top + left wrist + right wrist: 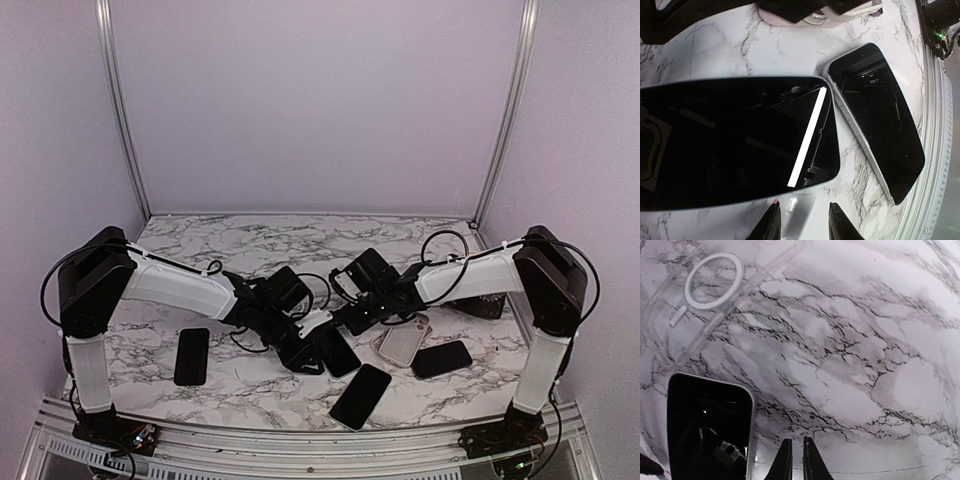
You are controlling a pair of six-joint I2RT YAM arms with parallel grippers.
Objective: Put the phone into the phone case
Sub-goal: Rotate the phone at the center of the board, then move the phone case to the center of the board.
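A black phone point(735, 145) lies screen up on the marble, also seen in the top view as the phone point(340, 352) at the centre. My left gripper point(807, 222) hovers just off its long edge, open, with bare marble between the fingers; from above the left gripper point(312, 347) is beside that phone. The clear phone case point(403, 340) lies near the centre; in the right wrist view the case point(715, 282) shows its white ring. My right gripper point(798, 460) is shut on nothing, over bare marble next to a black phone point(707, 430).
More black phones lie around: one at the left point(191, 356), one near the front edge point(361, 396), also seen as the silver-edged phone point(880, 125), and one at the right point(441, 358). The table's metal front rail point(300, 440) runs close by.
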